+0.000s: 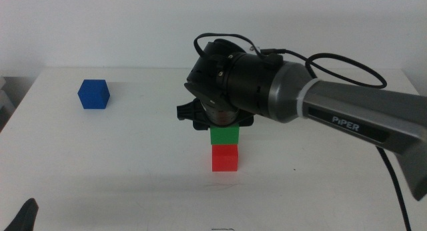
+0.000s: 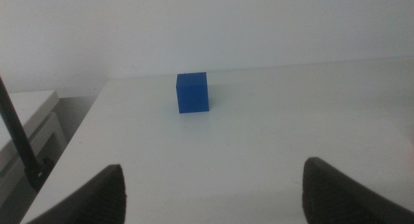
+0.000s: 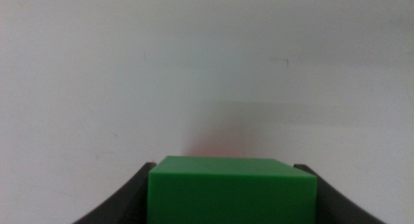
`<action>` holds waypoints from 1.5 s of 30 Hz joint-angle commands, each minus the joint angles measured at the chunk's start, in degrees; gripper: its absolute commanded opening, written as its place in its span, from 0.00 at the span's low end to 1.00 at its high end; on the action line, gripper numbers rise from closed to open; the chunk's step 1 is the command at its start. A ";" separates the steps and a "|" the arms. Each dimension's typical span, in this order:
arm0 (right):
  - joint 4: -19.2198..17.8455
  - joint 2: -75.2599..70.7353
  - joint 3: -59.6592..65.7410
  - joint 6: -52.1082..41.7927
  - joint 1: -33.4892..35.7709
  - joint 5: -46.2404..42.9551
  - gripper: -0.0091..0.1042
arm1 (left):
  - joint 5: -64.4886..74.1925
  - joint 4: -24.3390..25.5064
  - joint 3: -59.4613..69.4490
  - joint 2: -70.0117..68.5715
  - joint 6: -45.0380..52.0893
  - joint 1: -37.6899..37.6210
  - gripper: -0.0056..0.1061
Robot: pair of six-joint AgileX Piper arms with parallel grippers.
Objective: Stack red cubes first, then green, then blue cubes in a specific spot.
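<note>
Small green matte cube (image 1: 224, 135) is clamped in right gripper (image 1: 223, 127) jaws, over small red matte cube (image 1: 225, 158) mid-worktop (image 1: 133, 157); contact unclear. Off-centre release could topple it. Dark blue matte cube (image 1: 93, 94) sits well apart. Left gripper (image 2: 213, 185) waits, jaws spread.

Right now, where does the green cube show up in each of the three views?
Middle view: green cube at centre, over the red cube (contact unclear), under the right gripper.
Left wrist view: not in it; only the blue cube shows.
Right wrist view: green cube between the right gripper's jaws.
Shared landmark: the white table.
</note>
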 commanded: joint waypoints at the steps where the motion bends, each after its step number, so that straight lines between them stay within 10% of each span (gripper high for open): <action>1: -2.25 -2.80 -2.24 -0.90 -0.04 0.76 0.07 | -4.76 -0.23 -0.19 -1.16 -0.26 -0.05 0.89; 28: -1.35 0.13 -2.17 -2.40 -0.74 -0.93 0.11 | -4.76 -0.23 -0.19 -1.16 -0.26 -0.05 0.89; 45: -0.61 1.00 -2.10 -1.71 -0.98 -0.77 0.75 | -4.76 -0.23 -0.19 -1.16 -0.26 -0.05 0.89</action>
